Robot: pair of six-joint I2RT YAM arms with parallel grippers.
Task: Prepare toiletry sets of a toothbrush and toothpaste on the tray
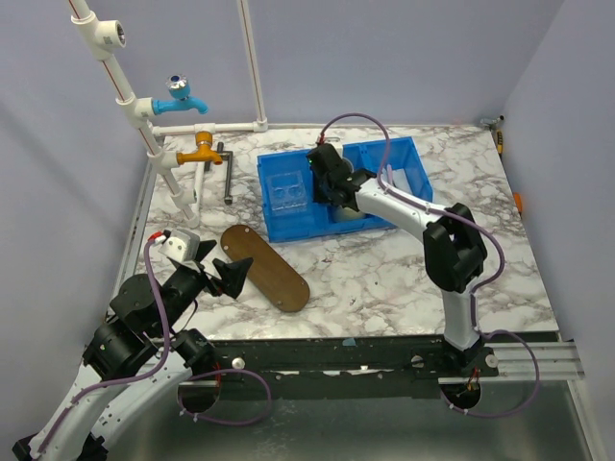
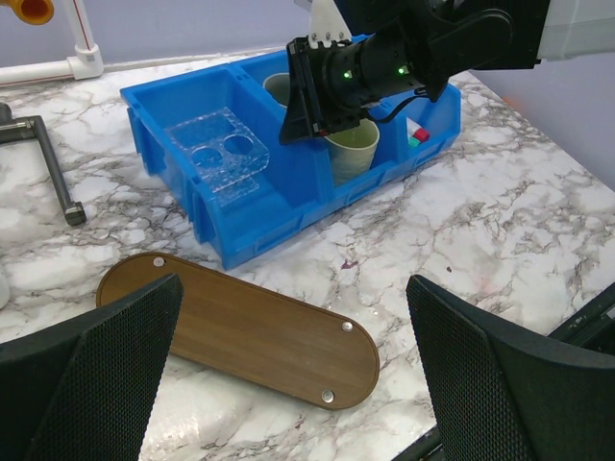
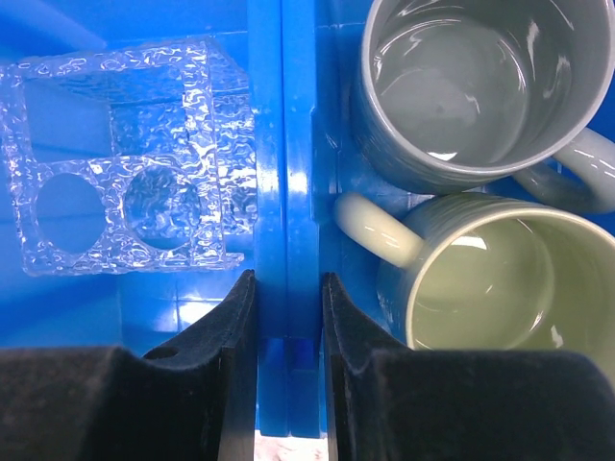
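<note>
Two mugs (image 3: pixel 452 86) stand in the blue bin (image 3: pixel 286 144) | right gripper (image 3: pixel 286 288) pinches the bin's middle wall | left gripper (image 1: pixel 223 274) spread wide by the tray (image 2: pixel 240 331)

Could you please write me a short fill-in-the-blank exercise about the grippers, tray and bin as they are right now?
1. The number of toothbrushes lying on the wooden tray is ____.
2. The right gripper straddles a divider wall of the blue ____.
3. Beside the clear holder, the next compartment holds two ____.
4. The left gripper, near the tray, is ____.

Missing words: zero; bin; mugs; open.
</note>
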